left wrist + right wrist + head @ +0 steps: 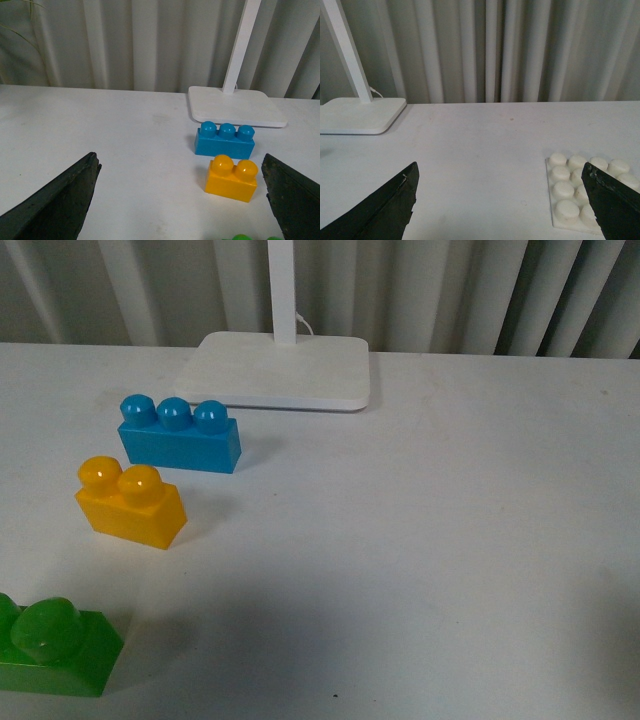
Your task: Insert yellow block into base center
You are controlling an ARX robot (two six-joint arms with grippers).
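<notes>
White table [450,540], grey curtain [450,290], yellow block [130,505]

Front view: light was soft and even, coming from the left. White table [450,540] had a faint blue cast.
- Soft shadows fell right of the yellow block [130,505] and the blue brick [180,435].
- A broad dim patch lay at lower centre.
- Small glare spots sat on the studs.
- Green brick [50,645], lower left, was blurred.

Wrist views: both sharp, the right one greyer.
- Left gripper [179,159] and right gripper [500,166]: fingers [55,205] were near black, detail lost.
- Base [585,195] was low in contrast.
</notes>
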